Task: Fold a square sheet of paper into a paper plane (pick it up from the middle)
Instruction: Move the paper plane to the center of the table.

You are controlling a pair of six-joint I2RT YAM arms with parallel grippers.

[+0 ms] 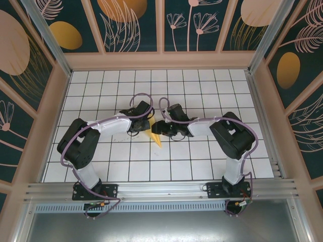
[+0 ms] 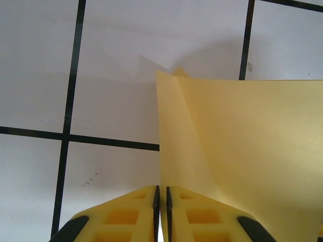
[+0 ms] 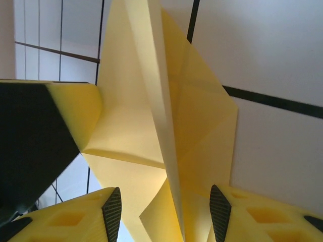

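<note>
While both arms meet over the middle of the table (image 1: 202, 91), I see the left gripper (image 2: 161, 194) pinched tight on a raised fold of the paper plane (image 2: 242, 141). It lies half-folded on the white tiles, its point toward the bases. The right gripper (image 3: 164, 212) stands wide, fingers either side of the upright crease.

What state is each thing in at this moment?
paper, partly folded, several creases, centre ridge raised.
left gripper, shut on the paper.
right gripper, open, one finger on either side of the ridge.
</note>
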